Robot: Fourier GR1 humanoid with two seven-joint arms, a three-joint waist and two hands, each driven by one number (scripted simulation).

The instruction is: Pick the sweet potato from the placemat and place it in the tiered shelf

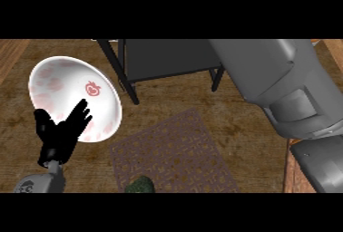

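We see our left hand at the lower left, fingers straight and spread, holding nothing; it lies over the lower rim of the white plate. Our right forearm fills the upper right, large and close to the camera, and its hand does not show. The shelf stands at the top centre, dark with thin black legs, touching nothing else. The placemat lies on the counter below it. A dark green lump sits at the mat's lower left edge; we cannot tell whether it is the sweet potato.
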